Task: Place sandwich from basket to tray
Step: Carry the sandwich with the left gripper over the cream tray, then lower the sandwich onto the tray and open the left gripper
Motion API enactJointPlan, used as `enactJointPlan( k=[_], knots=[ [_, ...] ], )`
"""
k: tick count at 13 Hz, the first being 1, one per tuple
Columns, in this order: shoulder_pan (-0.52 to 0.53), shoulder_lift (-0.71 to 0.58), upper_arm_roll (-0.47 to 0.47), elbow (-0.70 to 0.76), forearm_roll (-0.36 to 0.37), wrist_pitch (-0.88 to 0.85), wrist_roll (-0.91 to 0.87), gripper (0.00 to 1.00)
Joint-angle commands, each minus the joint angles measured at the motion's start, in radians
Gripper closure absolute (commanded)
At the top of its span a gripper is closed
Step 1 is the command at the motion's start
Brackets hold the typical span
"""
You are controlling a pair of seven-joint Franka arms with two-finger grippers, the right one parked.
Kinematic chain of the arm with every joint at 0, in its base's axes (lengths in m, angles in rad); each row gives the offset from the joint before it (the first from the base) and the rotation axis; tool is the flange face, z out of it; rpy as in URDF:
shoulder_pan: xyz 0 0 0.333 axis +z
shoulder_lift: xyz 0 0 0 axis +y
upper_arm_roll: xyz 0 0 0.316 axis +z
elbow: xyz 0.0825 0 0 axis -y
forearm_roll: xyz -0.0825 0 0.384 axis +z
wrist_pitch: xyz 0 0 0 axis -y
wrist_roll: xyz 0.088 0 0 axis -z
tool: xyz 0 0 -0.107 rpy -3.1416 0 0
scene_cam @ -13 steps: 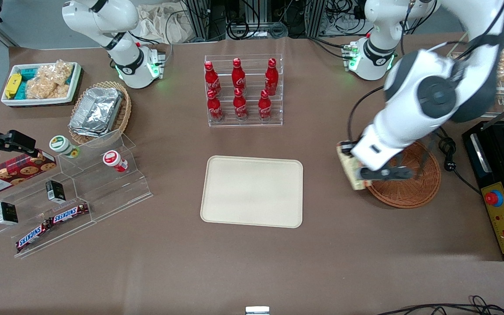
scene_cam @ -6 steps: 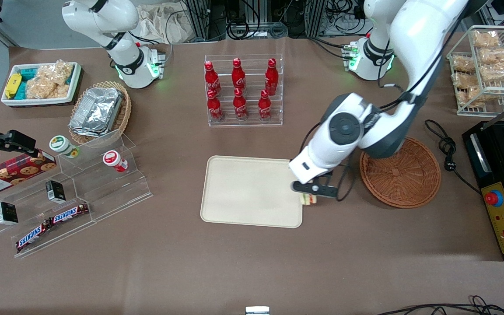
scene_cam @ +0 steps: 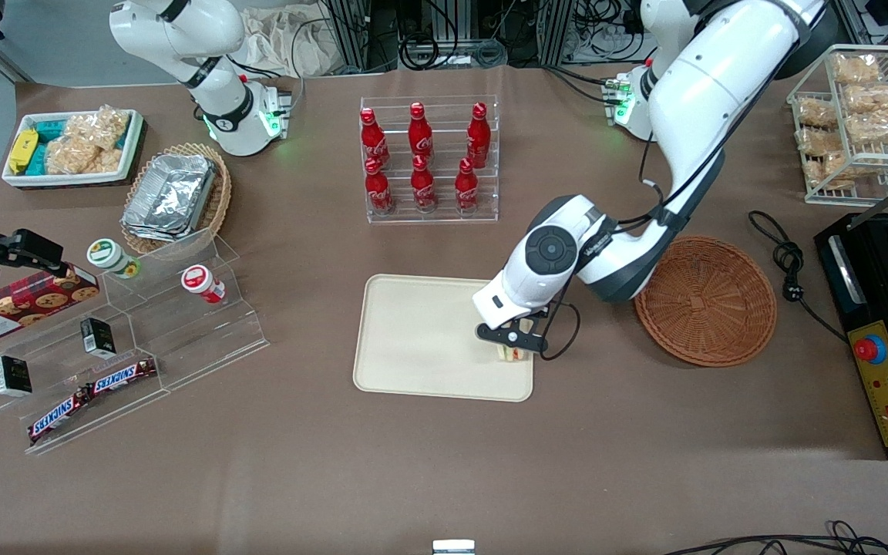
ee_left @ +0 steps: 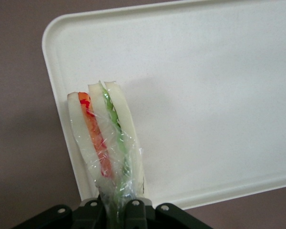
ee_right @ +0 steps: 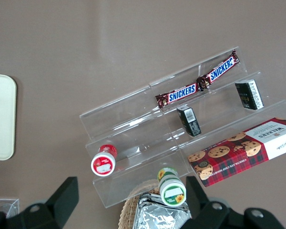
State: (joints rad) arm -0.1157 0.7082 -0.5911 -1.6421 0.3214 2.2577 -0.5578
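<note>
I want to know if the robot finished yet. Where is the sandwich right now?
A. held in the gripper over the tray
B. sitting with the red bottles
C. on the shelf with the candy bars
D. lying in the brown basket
A: the gripper is shut on the sandwich over the edge of the tray nearest the basket, which holds no sandwich.

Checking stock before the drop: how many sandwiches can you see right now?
1. The sandwich is clamped in the gripper over the tray corner nearest the basket, which shows none.
</note>
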Motion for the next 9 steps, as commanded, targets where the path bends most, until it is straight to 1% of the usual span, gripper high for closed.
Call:
enactJointPlan(
  k=[1, 2, 3, 5, 6, 8, 9],
  knots=[
    [-0.036, 0.068, 0.036, 0.073, 0.022, 0.002, -0.019, 0.74],
    [-0.047, 0.066, 0.042, 0.074, 0.022, 0.0, -0.021, 0.41],
    [-0.047, 0.06, 0.042, 0.076, 0.022, -0.007, -0.025, 0.02],
    [-0.042, 0.041, 0.042, 0.088, 0.024, -0.059, -0.044, 0.01],
    [-0.042, 0.025, 0.04, 0.109, 0.024, -0.14, -0.039, 0.01],
    [-0.041, 0.008, 0.039, 0.212, 0.006, -0.361, -0.042, 0.01],
    [-0.038, -0.031, 0.037, 0.246, -0.004, -0.451, -0.04, 0.01]
  ],
)
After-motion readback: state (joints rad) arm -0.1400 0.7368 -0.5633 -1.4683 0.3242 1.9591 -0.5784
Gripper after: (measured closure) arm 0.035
